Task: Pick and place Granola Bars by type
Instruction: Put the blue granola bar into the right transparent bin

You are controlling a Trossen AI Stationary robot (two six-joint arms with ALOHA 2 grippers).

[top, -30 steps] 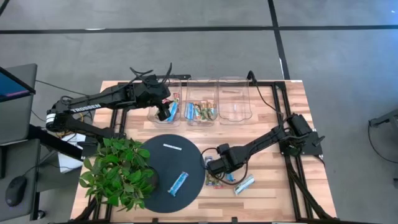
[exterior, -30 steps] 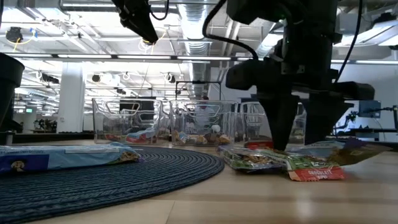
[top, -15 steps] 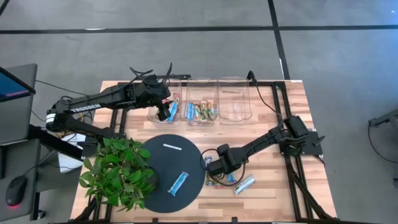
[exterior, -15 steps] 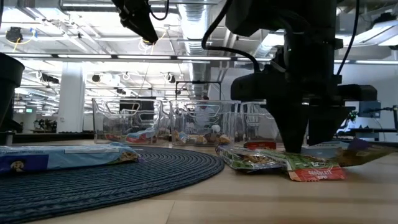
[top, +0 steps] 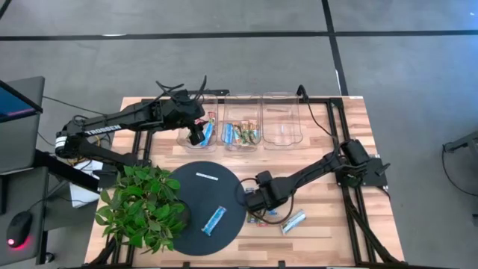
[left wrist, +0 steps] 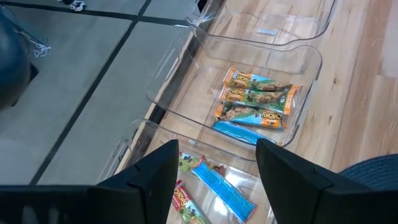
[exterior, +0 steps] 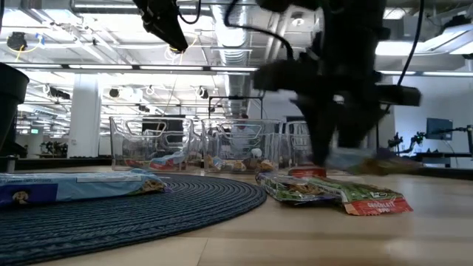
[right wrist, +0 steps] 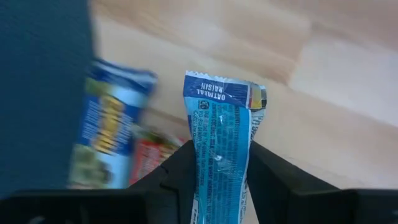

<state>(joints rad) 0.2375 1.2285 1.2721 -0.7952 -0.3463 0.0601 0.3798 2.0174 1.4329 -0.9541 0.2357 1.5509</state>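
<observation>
While clamped on a blue granola bar (right wrist: 222, 155), right pincer (right wrist: 217, 186) raised just off the counter (top: 321, 213); more wrapped bars (exterior: 332, 193) lying just below. Farther off, left pincer (left wrist: 214, 171), fingers apart, above clear bins (left wrist: 308, 68) holding bars.

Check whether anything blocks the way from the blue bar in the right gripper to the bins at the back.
Nothing visible does. The right gripper holds the blue bar beside the round mat; bare tabletop lies between it and the clear bins. The left gripper hovers over the leftmost bin.
</observation>
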